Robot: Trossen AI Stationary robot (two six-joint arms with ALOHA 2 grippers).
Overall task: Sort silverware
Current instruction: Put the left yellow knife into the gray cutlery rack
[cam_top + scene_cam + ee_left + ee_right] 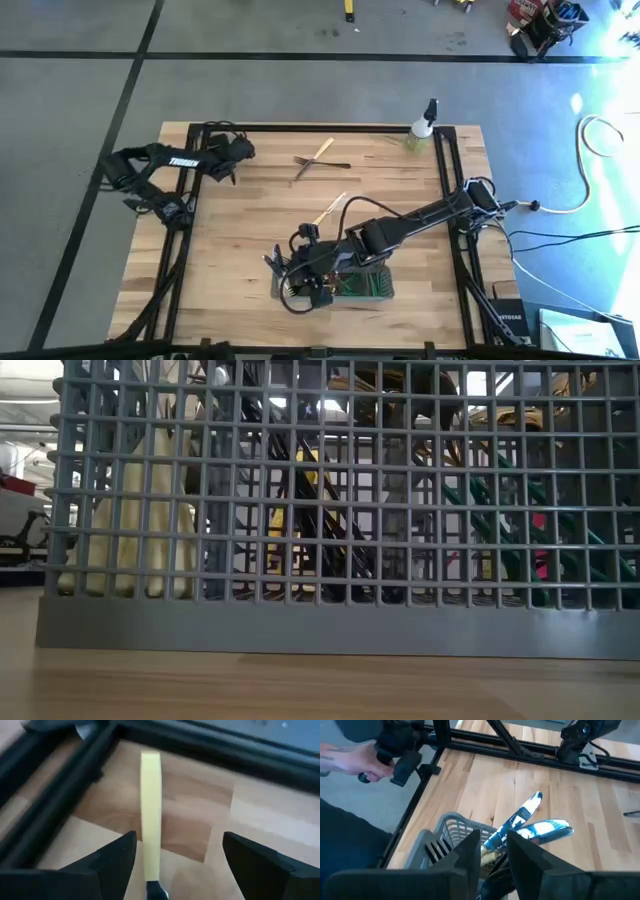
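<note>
The grey mesh caddy [345, 283] stands near the table's front edge; in the low view cream [130, 535] and green [520, 530] handles of silverware stand in it. My right gripper [494, 840] hovers over the caddy's left end [303, 268], partly open and empty above a shiny knife [522, 815]; a second blade [547, 829] lies beside it. My left gripper [240, 150] is at the far left, open, its fingers on either side of a cream-handled piece [151, 810] lying on the table, touching nothing. My right gripper holds nothing; the knife stands in the caddy, its cream handle passing behind the left finger. The knife slants across behind the fingertips, and its blade [527, 809] sticks out past the fingertips over the table. The fingers hide where the handle ends.
A dark fork crossed with a cream-handled piece [318, 158] lies at the far middle, another cream-handled piece [330, 208] mid-table. A spray bottle [425, 125] stands at the far right. Black frame rails [448, 180] edge the table. A person's hand [350, 760] shows beyond the table.
</note>
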